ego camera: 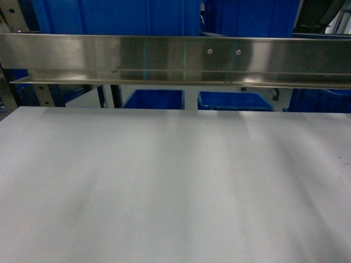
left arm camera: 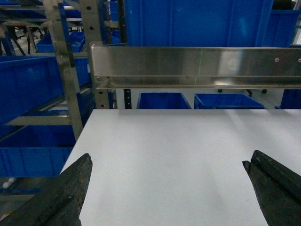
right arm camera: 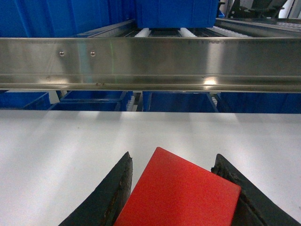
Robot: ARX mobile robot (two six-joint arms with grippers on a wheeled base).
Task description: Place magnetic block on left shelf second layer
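The magnetic block (right arm camera: 181, 195) is a matte red cube filling the space between the two dark fingers of my right gripper (right arm camera: 173, 162), which is shut on it well above the white table (right arm camera: 61, 150). It is turned a little askew in the grip. My left gripper (left arm camera: 168, 162) stands open over the white table (left arm camera: 169, 141), with nothing between its widely spread fingers. Neither gripper nor the block shows in the head view. At the table's left edge rises a perforated metal shelf upright (left arm camera: 66, 70) with blue bins on its levels.
A stainless steel rail (ego camera: 175, 60) runs across above the far edge of the table (ego camera: 175, 181). Blue bins (ego camera: 153, 98) sit behind and under it. More blue bins (left arm camera: 28, 84) fill the rack at the left, beyond the table's left edge.
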